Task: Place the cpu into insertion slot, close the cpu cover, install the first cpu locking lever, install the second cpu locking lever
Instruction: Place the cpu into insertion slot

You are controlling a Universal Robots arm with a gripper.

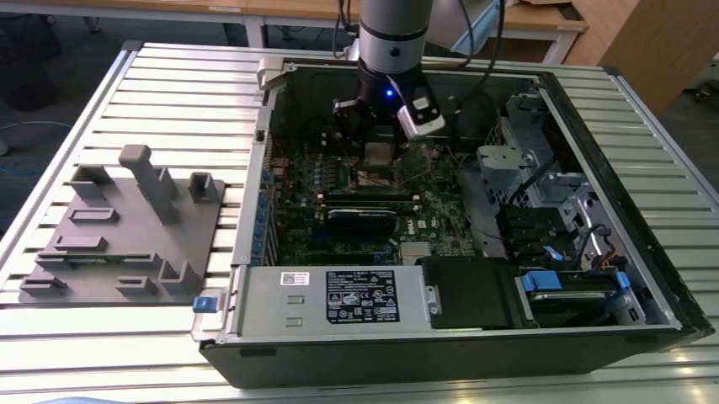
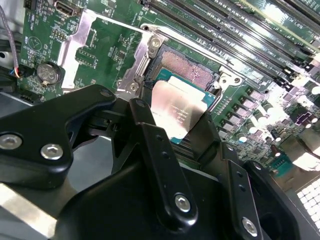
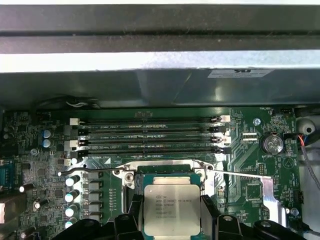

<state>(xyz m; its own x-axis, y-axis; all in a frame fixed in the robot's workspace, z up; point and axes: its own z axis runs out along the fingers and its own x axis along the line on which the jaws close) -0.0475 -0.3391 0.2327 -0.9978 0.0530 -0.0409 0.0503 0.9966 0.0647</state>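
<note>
The gripper (image 1: 376, 145) is clamped on the cpu (image 3: 171, 209). Its two black fingers (image 3: 136, 216) press on two opposite sides of the chip. That way the shiny top faces up and the flat bottom is free to go down into the insertion slot (image 3: 167, 172). The cpu hangs just over the slot and covers the part nearest the gripper. I think it is not all the way in yet.

The slot sits on the green circuit board (image 1: 439, 210) inside the open computer case (image 1: 629, 210). It is close to the board's edge where the long memory slots (image 3: 150, 135) run beside the case wall.

The cpu cover (image 2: 80, 37) looks swung open and lies flat beside the slot, likely so the chip has room to go in. One thin wire lever (image 3: 100, 169) and the other wire lever (image 3: 240, 174) stick out to each side, unhooked.

The first wrist view looks straight down. It shows the chip lined up square with the slot's rim, and it shows both levers. The second wrist view looks from the side. There the chip seems tipped up a bit, with bare slot floor past it. The exterior view shows the arm reaching down into the case. It also shows a grey tray (image 1: 124, 236) on the table (image 1: 168, 76), well apart from the gripper.
</note>
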